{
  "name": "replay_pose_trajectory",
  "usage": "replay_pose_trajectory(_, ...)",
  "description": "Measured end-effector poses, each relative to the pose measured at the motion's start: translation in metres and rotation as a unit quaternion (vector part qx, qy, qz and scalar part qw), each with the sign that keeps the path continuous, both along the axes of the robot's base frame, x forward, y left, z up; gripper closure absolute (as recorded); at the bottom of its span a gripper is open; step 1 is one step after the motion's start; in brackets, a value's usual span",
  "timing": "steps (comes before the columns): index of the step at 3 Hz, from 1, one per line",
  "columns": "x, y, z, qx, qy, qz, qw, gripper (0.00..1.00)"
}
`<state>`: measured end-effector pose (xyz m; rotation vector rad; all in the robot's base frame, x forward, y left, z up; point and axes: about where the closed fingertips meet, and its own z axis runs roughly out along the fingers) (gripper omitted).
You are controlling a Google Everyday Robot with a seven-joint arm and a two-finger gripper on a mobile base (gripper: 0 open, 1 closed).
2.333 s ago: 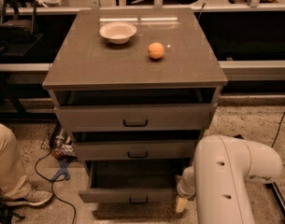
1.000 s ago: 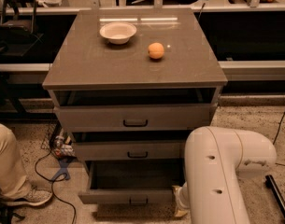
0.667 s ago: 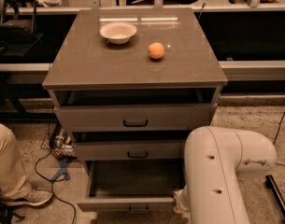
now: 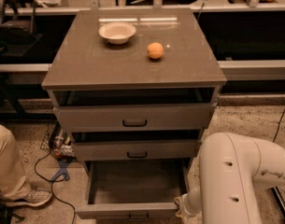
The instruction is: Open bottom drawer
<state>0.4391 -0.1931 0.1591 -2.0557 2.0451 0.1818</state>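
The bottom drawer of the grey cabinet is pulled far out at the lower edge of the view. Its plain grey tray shows, and its small black loop handle is at the very bottom. My gripper is at the drawer's front right corner, below my big white arm, which hides most of it. The middle drawer and the top drawer stand slightly out.
A white bowl and an orange sit on the cabinet top. A person's leg and shoe are at the lower left, with cables on the floor beside the cabinet.
The bottom drawer has slid further out toward the camera, so more of its tray shows. My arm has moved out with it.
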Motion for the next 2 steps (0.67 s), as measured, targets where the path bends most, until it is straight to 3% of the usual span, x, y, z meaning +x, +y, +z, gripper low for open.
replay_pose_trajectory(2, -0.0014, -0.0013, -0.0011, 0.001, 0.001, -0.003, 1.0000, 1.00)
